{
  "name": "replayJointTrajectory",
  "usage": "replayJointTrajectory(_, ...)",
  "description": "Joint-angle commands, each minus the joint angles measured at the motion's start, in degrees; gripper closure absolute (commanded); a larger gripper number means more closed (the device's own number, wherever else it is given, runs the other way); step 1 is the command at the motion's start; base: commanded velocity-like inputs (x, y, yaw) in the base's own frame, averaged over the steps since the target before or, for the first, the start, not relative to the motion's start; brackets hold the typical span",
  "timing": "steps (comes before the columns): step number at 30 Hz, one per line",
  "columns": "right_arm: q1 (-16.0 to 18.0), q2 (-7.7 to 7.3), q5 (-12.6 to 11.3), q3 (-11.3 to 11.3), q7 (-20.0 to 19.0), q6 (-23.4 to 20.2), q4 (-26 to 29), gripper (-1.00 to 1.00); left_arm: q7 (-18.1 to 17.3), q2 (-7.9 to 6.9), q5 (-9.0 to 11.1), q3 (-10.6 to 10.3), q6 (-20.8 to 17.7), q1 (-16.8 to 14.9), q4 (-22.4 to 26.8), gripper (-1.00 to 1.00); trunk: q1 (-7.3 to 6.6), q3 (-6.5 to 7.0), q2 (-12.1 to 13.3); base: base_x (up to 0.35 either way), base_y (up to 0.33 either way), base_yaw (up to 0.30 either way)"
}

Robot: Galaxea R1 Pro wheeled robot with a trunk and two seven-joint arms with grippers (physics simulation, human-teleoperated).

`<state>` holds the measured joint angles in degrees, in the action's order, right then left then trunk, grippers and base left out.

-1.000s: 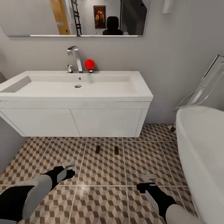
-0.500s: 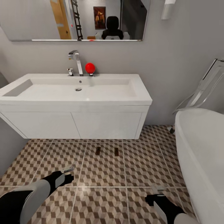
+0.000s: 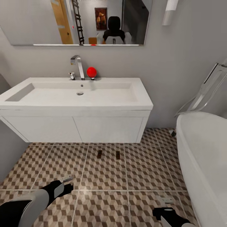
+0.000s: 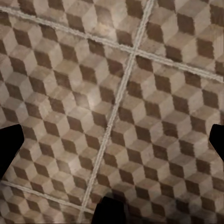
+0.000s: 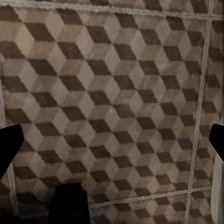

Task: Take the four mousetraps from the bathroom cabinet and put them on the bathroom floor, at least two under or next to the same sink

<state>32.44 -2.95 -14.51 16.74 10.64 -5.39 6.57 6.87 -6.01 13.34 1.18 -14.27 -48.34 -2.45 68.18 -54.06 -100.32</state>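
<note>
Two mousetraps point(image 3: 99, 154) point(image 3: 118, 154) lie side by side on the patterned bathroom floor point(image 3: 104, 176), just in front of the white unit under the bathroom sink point(image 3: 78, 94). My left gripper point(image 3: 67, 180) hangs low over the tiles at the near left, open and holding nothing. Near the bathtub, my right gripper point(image 3: 165, 200) is also open and holds nothing. Both wrist views look down on bare tiles between wide-apart fingers: left gripper point(image 4: 112, 140), right gripper point(image 5: 112, 144). The cabinet is in view.
A white bathtub point(image 3: 205, 151) fills the right side, close to my right arm. A chrome tap point(image 3: 76, 64) and a red ball point(image 3: 91, 72) stand on the sink's back edge, under a mirror point(image 3: 78, 19). A grey wall point(image 3: 9, 148) bounds the left.
The camera has shifted, so the sink sits slightly lower in the picture. Both arms have drawn back toward the bottom of the view, the right one more. The two mousetraps have not moved.
</note>
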Motion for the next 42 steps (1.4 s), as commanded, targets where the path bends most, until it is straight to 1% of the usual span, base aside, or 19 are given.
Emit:
replayJointTrajectory(1,0.0,-0.03,-0.5,0.5,0.3,-0.3,0.0,-1.0,0.2,-0.01,0.3,0.1,-0.1,0.3,-0.1,-1.0,-0.23,0.15,0.4,0.0,0.0,0.0)
replayJointTrajectory(5,0.0,-0.03,-0.4,0.6,0.3,-0.1,-0.3,-1.0,0.2,-0.04,0.2,0.1,0.0,1.7,-0.1,-1.0,-1.11,0.87,2.0,0.0,0.0,0.0)
replayJointTrajectory(10,0.0,-0.03,-0.4,0.6,0.3,0.0,-0.9,-1.0,0.2,-0.11,0.2,0.1,0.0,2.5,-0.1,-1.0,-2.21,1.77,4.0,0.0,0.0,0.0)
replayJointTrajectory(29,0.0,-0.03,-0.3,0.7,-0.2,-0.2,-1.3,-1.0,0.2,-0.1,0.2,-0.1,-0.1,3.0,-0.1,-1.0,-6.38,5.18,11.6,0.0,0.0,0.0)
replayJointTrajectory(34,0.0,-0.03,-0.3,0.7,-1.1,-0.4,-1.4,-1.0,0.2,-0.1,0.2,-0.2,-0.1,4.5,-0.1,-1.0,-7.48,6.07,13.6,0.0,0.0,0.0)
replayJointTrajectory(42,0.0,0.0,-0.3,0.7,-2.8,-0.5,-2.1,-1.0,0.2,-0.13,0.2,-0.1,-0.1,5.7,-0.1,-1.0,-9.24,7.51,16.8,0.0,0.0,0.0)
